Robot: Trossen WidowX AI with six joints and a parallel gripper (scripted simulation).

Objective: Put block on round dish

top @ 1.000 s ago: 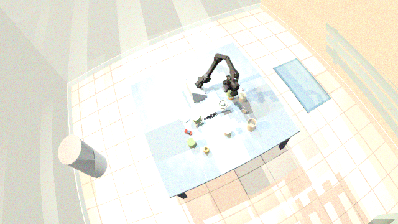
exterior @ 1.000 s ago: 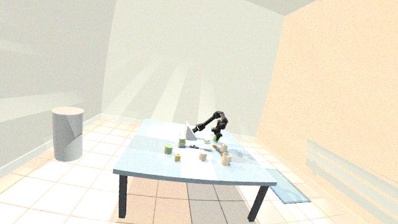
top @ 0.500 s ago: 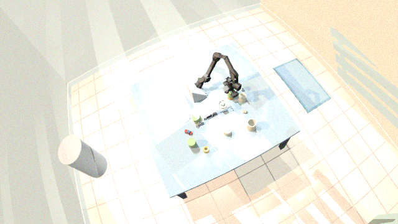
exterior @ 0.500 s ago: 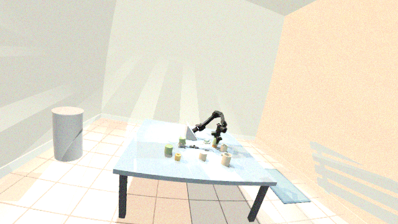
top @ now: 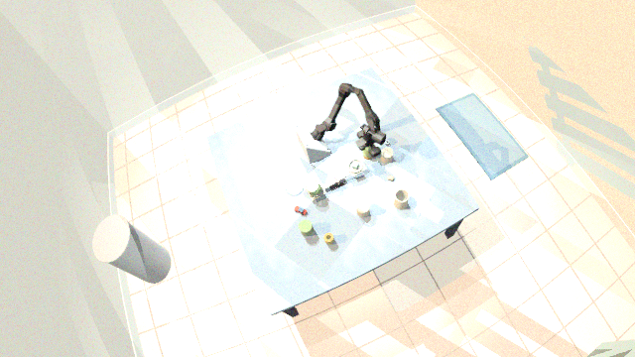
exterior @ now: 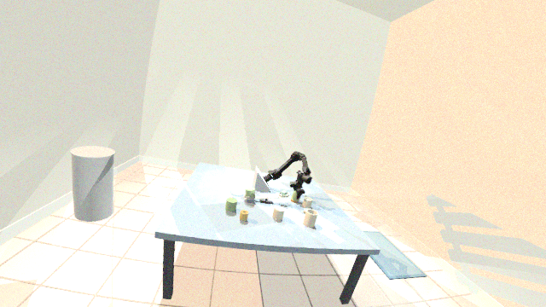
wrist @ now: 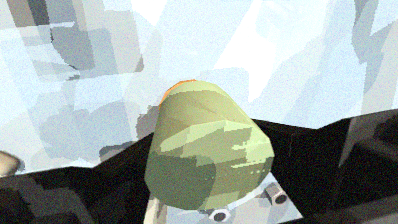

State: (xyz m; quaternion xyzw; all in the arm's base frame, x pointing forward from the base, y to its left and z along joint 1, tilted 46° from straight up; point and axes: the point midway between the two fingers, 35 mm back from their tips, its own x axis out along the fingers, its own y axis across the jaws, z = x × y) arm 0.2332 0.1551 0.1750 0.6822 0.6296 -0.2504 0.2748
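End effector (top: 368,150) (exterior: 296,194) (wrist: 200,129) clamped on green cup (top: 367,153) (exterior: 294,197) (wrist: 210,145), low by beige cup (top: 387,156) (exterior: 307,202). Other green cup (top: 316,190) (exterior: 250,194) stood at balance's far end.

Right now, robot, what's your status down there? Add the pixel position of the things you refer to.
Gripper (top: 368,150) (exterior: 295,197) (wrist: 200,129) shut on green cup (top: 366,154) (exterior: 294,198) (wrist: 210,145). Other green cup (top: 316,189) (exterior: 250,194) standing on the balance. Beige cup (top: 387,157) (exterior: 307,203) close beside the gripper.

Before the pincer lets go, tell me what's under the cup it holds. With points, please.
Under the green cup (top: 366,153) (exterior: 294,196) (wrist: 210,145), an orange sliver shows at its far edge; the rest is covered.
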